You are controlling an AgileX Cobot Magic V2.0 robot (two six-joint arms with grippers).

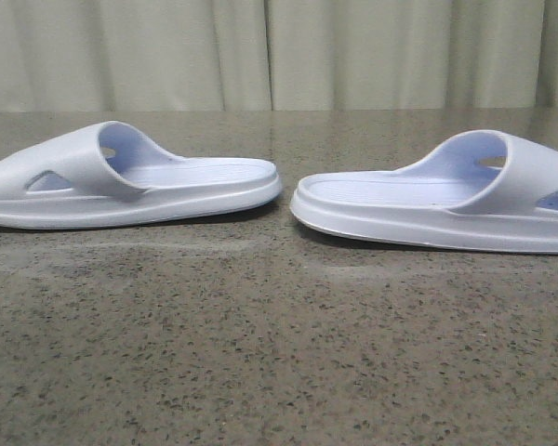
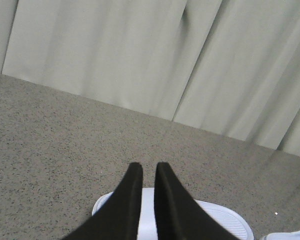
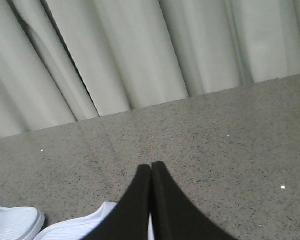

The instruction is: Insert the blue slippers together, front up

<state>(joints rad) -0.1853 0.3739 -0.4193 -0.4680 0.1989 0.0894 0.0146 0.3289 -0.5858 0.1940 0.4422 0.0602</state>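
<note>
The blue slippers lie flat on their soles, heel to heel with a gap between them: one at the left, one at the right. Neither gripper shows in the front view. In the left wrist view my left gripper hangs above a slipper, its black fingers almost together with only a thin slit and nothing held. My right gripper is shut with its tips touching, empty, above a slipper. The heel of the other slipper shows beside that one.
The speckled grey-brown stone tabletop stretches from the slippers to the near edge. A pale pleated curtain hangs behind the table's far edge.
</note>
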